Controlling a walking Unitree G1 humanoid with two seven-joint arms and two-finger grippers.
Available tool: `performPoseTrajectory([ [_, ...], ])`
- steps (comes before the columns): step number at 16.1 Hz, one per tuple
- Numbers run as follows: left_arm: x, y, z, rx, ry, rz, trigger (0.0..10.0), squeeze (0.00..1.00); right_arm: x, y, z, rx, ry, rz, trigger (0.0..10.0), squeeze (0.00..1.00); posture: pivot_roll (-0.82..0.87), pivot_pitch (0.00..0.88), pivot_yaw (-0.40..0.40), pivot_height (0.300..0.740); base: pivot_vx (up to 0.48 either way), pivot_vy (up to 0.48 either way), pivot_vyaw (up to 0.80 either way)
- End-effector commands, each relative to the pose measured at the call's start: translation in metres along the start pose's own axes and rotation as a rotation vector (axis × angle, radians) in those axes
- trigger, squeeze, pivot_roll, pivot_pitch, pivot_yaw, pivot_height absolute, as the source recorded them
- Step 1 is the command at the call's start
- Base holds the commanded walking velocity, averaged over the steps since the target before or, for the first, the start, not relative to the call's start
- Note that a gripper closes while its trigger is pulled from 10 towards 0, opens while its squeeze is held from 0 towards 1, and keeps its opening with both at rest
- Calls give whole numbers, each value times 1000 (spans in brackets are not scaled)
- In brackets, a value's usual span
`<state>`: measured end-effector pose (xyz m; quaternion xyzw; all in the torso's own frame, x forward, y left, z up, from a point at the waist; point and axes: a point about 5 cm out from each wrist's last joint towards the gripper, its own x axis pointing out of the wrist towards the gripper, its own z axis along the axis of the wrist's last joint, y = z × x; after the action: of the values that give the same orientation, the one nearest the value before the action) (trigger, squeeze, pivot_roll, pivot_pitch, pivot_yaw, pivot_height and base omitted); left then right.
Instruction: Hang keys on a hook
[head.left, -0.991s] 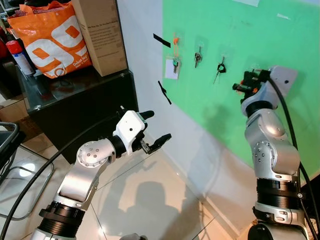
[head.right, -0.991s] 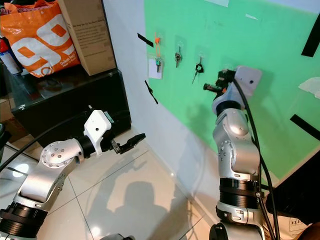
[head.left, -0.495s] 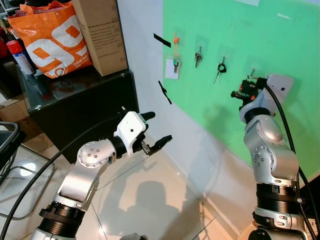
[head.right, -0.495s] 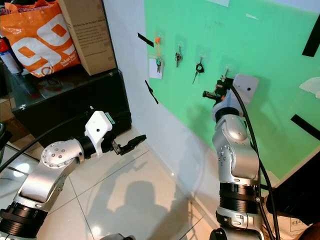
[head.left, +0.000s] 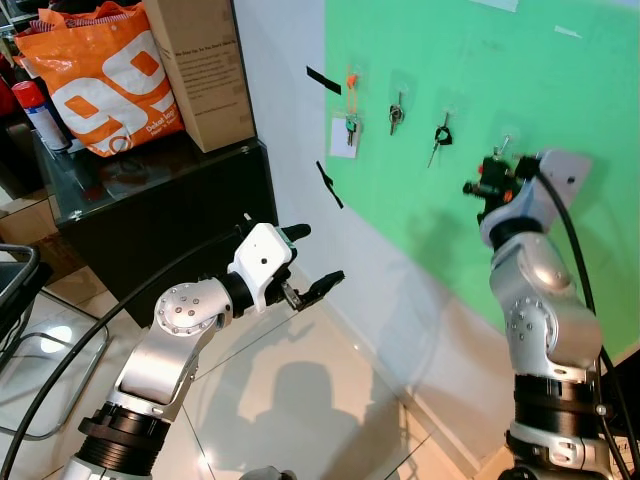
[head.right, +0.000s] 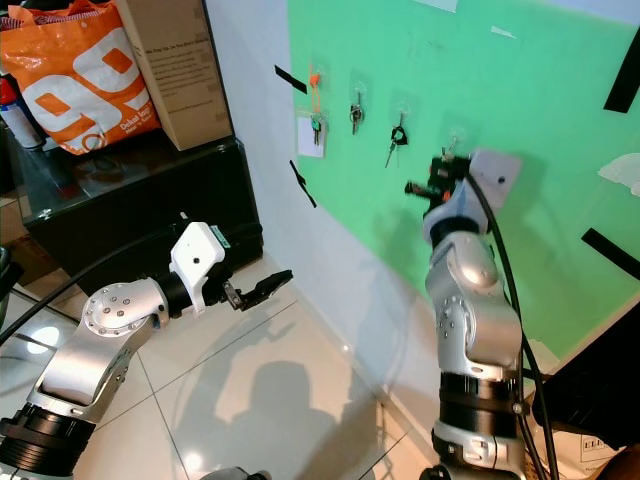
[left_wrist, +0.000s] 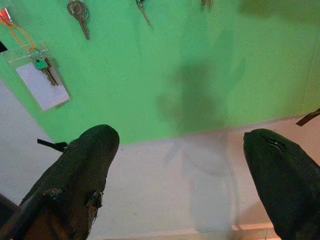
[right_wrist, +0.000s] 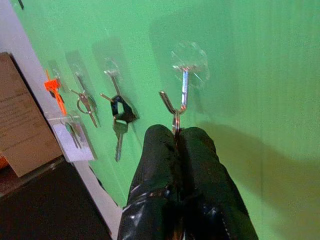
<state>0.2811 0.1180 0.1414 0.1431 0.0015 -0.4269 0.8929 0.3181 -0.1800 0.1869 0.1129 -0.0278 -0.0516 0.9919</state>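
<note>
Two arms: the left gripper (head.left: 312, 262) hangs spread and idle; the right gripper (right_wrist: 177, 137) pinches a key ring (right_wrist: 176, 121) just beneath the hook (right_wrist: 176, 97) — a small misalignment could miss the prong, dropping the keys.

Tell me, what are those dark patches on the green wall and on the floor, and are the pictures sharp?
Shadows: in the left eye view the left gripper casts one on the glossy floor tiles; in the left wrist view a soft one lies on the green wall; in the right wrist view another lies beside the fingers under the hook. The pictures look fairly sharp.
</note>
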Motion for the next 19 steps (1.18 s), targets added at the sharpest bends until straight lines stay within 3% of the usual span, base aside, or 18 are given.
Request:
performPoseTrajectory([
  [1,2,1,5,11,-4,-17,10000,0,-1,4,1,12,4,25,10000,0,-59,0,82,740,0,0,0],
  [9,2,2,6,-2,-11,-21,10000,0,-5,4,-14,0,68,29,10000,0,-58,0,79,740,0,0,0],
  [10,2,2,6,-2,-12,-20,10000,0,-4,4,-13,16,61,39,10000,216,-58,0,78,740,0,0,0],
  [11,2,1,7,-4,-15,-21,10000,0,-5,4,-13,26,58,45,10000,1000,-58,0,77,740,0,0,0],
  [14,2,0,8,-21,-29,-21,10000,0,-13,-4,-24,-111,92,13,10000,1000,-59,0,71,740,0,0,0],
  [17,-2,-2,8,-75,-54,-3,10000,0,-44,-5,-50,-118,179,97,10000,1000,-62,0,64,740,0,0,0],
  [19,-9,-5,0,-121,-45,38,10000,0,-76,-3,-80,-140,294,163,10000,1000,-67,0,65,740,0,0,-275],
])
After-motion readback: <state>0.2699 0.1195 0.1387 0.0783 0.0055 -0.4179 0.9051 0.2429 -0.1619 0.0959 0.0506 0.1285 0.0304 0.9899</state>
